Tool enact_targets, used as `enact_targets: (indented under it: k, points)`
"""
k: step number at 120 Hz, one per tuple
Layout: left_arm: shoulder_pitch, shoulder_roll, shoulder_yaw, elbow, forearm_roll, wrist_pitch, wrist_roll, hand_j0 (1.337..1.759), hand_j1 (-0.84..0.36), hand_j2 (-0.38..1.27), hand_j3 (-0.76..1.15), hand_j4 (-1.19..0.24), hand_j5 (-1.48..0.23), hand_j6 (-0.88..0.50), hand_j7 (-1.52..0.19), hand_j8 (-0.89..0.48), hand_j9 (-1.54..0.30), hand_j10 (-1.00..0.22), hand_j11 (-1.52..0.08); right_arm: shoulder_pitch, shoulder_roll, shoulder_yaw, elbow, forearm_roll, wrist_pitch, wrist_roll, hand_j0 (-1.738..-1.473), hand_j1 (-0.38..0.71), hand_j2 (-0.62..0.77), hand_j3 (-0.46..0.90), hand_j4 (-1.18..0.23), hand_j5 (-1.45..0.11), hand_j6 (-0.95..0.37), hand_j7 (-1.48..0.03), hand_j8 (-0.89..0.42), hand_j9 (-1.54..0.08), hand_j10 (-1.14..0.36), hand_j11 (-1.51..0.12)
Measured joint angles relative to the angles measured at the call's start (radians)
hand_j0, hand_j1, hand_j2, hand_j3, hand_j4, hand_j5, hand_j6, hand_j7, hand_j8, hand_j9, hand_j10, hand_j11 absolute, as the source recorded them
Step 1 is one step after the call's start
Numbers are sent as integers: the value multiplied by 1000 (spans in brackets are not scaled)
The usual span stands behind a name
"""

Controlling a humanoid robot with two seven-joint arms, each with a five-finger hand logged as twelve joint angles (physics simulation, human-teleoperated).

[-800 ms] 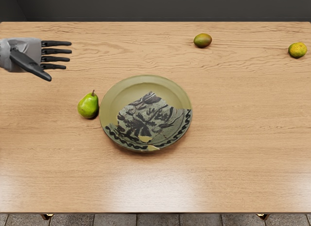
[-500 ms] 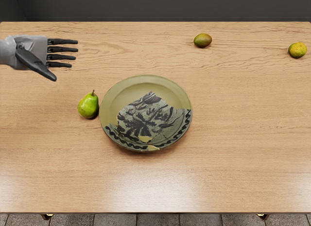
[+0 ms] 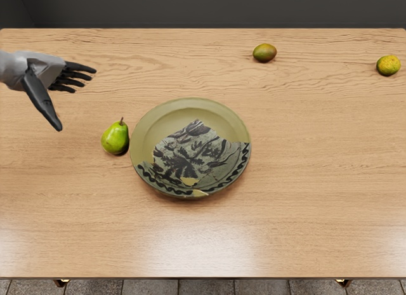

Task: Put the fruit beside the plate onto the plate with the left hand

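**Left hand** [image 3: 45,73]: upper left of the frame, above the tabletop [image 3: 304,212], its arm entering from the left edge. The dark fingers [image 3: 79,70] are loosely extended toward the right with a slight curl. The thumb [image 3: 43,99] is splayed downward, well apart from them. It holds nothing and touches nothing.

**Pear** [image 3: 115,137]: the task's fruit, green, left of centre, below and right of the hand. It stands upright with the stem up, just beside the left rim of the plate; contact with the rim cannot be told. It is not yet on the plate.

- Handling, judged: light, firm, with smooth skin liable to slip. The rounded base may let it roll or topple if nudged.
- Hold, judged: the wide lower belly, thumb on one side and fingers opposite. The plate crowds its right side, so an approach from above or from the left seems better.

**Plate** [image 3: 166,117]: centre of the frame, olive glaze, dark brushwork over the lower half, nothing on it.

**Mango** [image 3: 264,52]: upper centre-right, well apart from the plate.

**Citrus fruit** [image 3: 388,65]: upper right, by the edge of the frame.
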Motion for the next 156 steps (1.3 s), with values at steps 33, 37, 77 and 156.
enact_targets:
  k: [33,37,77,156]
  points:
    - [59,7,0,-58,224,17,-6,1658,349,0,0,-4,-1,-5,0,-4,0,-3,0,0,0,0,1,0,0,0,-1658,-317,-6,0,-26,-35,-26,-35,-26,-35,-26,-35]
    - [72,5,-1,-76,255,39,-7,1658,349,0,0,-4,-1,-5,0,-5,0,-3,0,0,0,0,1,0,0,0,-1658,-317,-6,0,-26,-35,-26,-35,-26,-35,-26,-35]
    - [138,-24,3,-131,359,274,-127,1658,349,1,0,-5,-1,-6,0,-6,0,-4,0,0,0,-1,2,-1,0,0,-1658,-317,-6,0,-26,-34,-26,-34,-26,-34,-26,-34]
    - [264,-73,6,-108,427,466,-288,1658,319,7,0,-31,-35,-32,-34,-31,-34,-30,-34,0,0,-2,2,-2,0,-1,-1658,-317,-6,0,-26,-34,-26,-34,-26,-34,-26,-34]
